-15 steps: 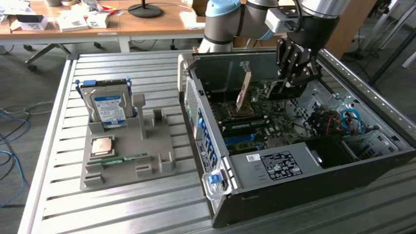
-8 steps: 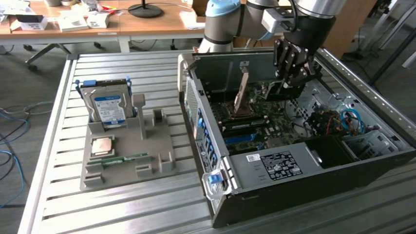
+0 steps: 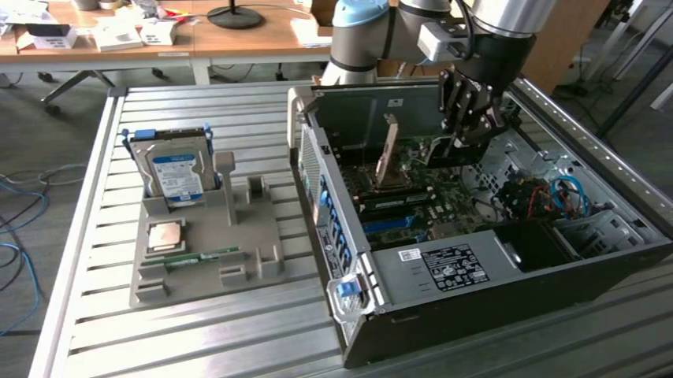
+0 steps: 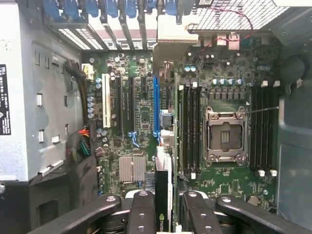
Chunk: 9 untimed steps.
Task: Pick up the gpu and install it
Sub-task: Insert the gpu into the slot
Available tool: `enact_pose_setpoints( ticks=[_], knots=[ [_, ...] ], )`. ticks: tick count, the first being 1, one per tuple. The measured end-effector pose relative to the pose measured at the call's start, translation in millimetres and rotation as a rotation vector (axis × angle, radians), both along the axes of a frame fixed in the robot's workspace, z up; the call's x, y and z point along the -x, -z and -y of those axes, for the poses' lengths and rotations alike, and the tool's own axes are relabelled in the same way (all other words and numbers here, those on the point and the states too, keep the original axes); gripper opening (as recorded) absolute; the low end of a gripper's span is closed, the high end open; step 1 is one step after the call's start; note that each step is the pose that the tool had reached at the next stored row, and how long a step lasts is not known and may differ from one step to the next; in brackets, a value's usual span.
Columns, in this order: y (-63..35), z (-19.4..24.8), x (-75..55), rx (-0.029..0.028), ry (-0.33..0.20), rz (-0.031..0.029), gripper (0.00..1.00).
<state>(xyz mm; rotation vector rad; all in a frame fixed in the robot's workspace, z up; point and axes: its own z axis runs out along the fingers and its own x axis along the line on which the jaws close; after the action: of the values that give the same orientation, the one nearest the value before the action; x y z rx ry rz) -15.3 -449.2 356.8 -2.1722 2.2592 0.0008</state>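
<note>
Gripper: the gripper [image 4: 163, 217] is clamping the graphics card [image 4: 164, 187], with one finger [image 4: 142, 209] pressing on each flat face; gripped this way, the card's lower edge is probably being left free for plugging in.
Graphics card: it is hanging edge-on between the fingers, inside the computer case [image 3: 505, 268] and above the motherboard [image 4: 141, 112]. Whether its lower edge is touching anything cannot be told.
Alignment: the card's thin edge is running in line with the long blue slot [image 4: 156, 105], judged to be the socket it is being aimed at.
Approach: in the exterior view the gripper [image 3: 462, 138] is reaching straight down into the case (its side is lying open upward), which is giving vertical access to the board.
Tray: a grey tray [image 3: 252, 268] on the table [image 3: 94, 236], to the exterior view's left of the case, is holding a hard drive [image 3: 173, 173] upright and a memory stick [image 3: 200, 258] flat, each in its own recess.
</note>
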Motion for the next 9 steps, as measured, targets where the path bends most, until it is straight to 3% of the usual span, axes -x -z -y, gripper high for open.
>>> enact_pose_setpoints(
  ticks=[1, 5, 9],
  knots=[
    [0.4, 0.0, 0.4, -0.0044, 0.000, 0.0036, 0.27],
    [0.4, 0.0, 0.5, -0.0045, 0.000, 0.0033, 0.27],
    [0.4, 0.0, 0.5, -0.0045, 0.004, -0.0115, 0.27]
  ],
)
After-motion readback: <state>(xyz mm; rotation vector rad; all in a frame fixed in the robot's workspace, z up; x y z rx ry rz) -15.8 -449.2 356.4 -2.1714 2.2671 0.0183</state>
